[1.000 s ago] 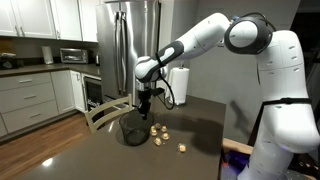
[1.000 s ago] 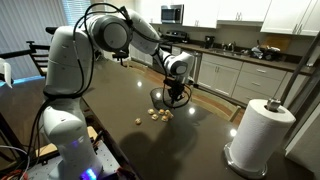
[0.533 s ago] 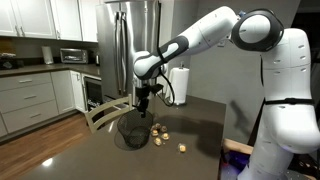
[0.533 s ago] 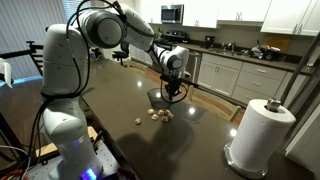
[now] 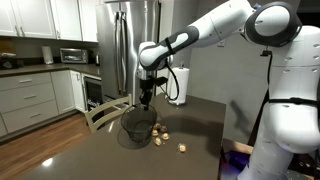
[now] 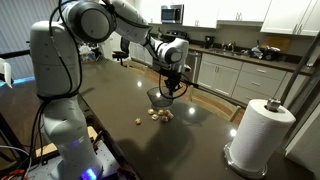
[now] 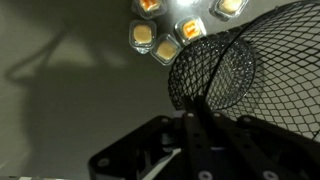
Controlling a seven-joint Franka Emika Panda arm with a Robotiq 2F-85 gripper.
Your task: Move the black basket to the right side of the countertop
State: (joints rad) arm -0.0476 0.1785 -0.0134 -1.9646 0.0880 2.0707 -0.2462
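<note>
The black basket (image 5: 139, 124) is a round wire-mesh bucket. It hangs from my gripper (image 5: 147, 102) just above the dark countertop (image 5: 90, 155). In the other exterior view the basket (image 6: 166, 95) hangs under my gripper (image 6: 171, 85) near the far edge of the countertop (image 6: 110, 95). In the wrist view the basket (image 7: 240, 75) tilts up and to the right from my jaws (image 7: 197, 122), which are shut on its rim. The countertop (image 7: 70, 90) lies behind it.
Several small yellowish pieces (image 5: 160, 132) (image 6: 155, 116) (image 7: 165, 35) lie on the countertop beside the basket. A paper towel roll (image 6: 261, 135) (image 5: 180, 85) stands at one end. A chair back (image 5: 105, 112) is at the counter's edge, with a fridge (image 5: 135, 45) behind.
My gripper has risen and lifted the basket off the countertop. The arm has shifted slightly toward the paper towel end. The yellowish pieces have not moved.
</note>
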